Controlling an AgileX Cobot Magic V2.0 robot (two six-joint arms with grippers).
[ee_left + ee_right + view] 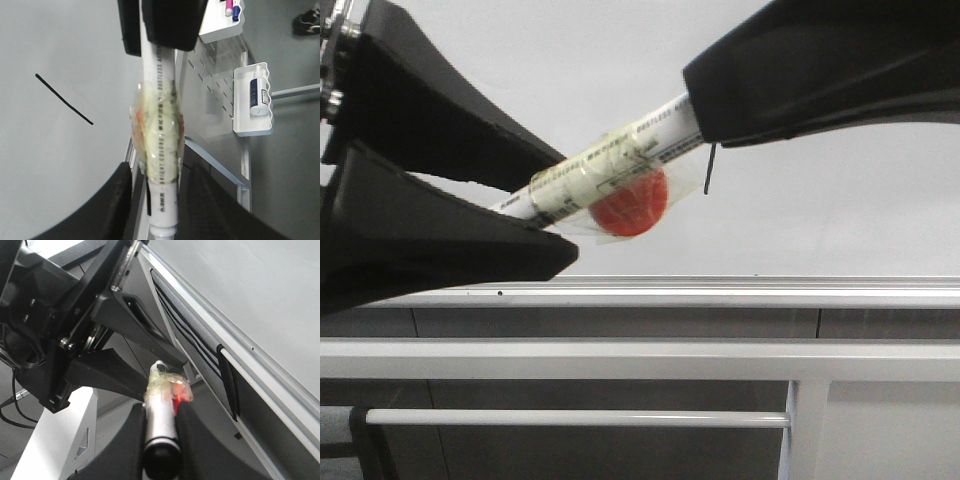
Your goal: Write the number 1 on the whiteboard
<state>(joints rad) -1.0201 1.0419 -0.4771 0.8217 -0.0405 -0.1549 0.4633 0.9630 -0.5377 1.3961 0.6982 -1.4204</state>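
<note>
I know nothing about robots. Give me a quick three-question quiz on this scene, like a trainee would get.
1. True or false: the whiteboard is blank.
2. What is taped to the marker? A) a red disc B) a blue cap C) a green string
3. How many grippers have their jaws closed on the marker?

Key
1. False: a black stroke is on it.
2. A
3. One: the right gripper; the left gripper's jaws are open around the other end.
</note>
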